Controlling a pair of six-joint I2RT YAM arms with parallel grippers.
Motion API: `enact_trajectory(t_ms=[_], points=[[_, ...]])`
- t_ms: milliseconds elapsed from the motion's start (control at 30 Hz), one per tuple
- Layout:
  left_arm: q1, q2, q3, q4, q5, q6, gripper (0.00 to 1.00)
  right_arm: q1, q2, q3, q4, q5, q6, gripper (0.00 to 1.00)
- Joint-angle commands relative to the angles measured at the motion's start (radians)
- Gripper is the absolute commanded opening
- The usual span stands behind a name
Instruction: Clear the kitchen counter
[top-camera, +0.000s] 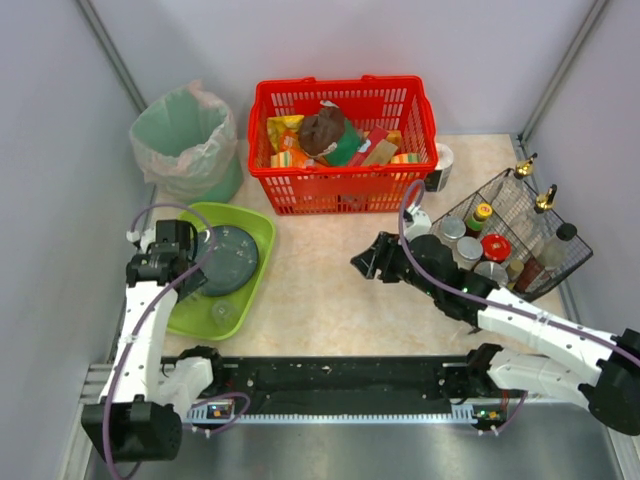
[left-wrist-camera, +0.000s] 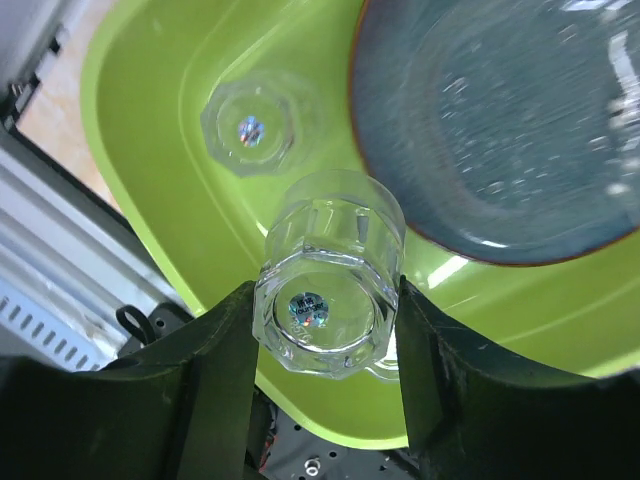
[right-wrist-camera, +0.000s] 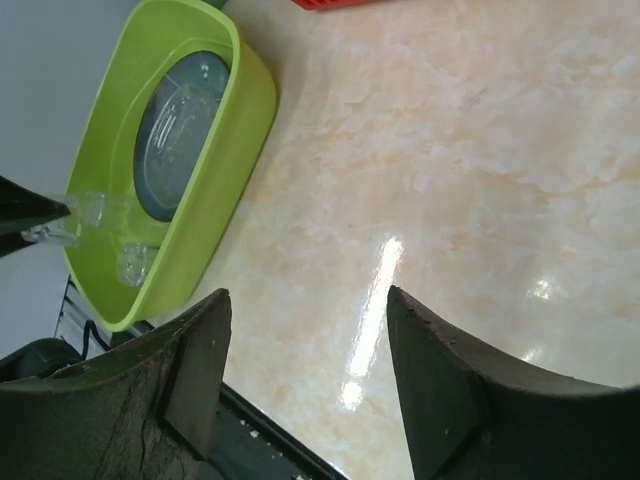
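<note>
left tool (left-wrist-camera: 325, 325) clenched on glass (left-wrist-camera: 330, 270) above tray (left-wrist-camera: 150, 160) | right tool (right-wrist-camera: 305, 335) released, empty | risk: a high release drops glass onto second glass (left-wrist-camera: 250, 130) or plate (left-wrist-camera: 500, 130); chipping likely

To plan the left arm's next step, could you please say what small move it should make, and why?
Probably lower the left claw and release: it holds a clear glass over the green tray, where another glass and a plate lie.
</note>
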Motion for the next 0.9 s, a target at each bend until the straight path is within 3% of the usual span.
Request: enact_trajectory(t_ms=[0,333,667,867], points=[[0.044,-0.012,-0.118,0.093,0.057,0.000,0.01,-0.020,-0.061,-0.014,0.003,0.000,-0.001,0.62],[0.046,0.028,-0.134,0.062,0.029,-0.084,0.00,-0.046,-0.067,-0.042,0.011,0.023,0.013,0.62],[0.046,0.086,-0.155,0.008,-0.073,-0.259,0.00,-0.117,-0.090,-0.069,0.017,-0.012,0.024,0.62],[0.046,0.112,-0.204,0.057,-0.075,-0.308,0.08,-0.134,-0.090,-0.069,0.020,-0.018,0.028,0.63]])
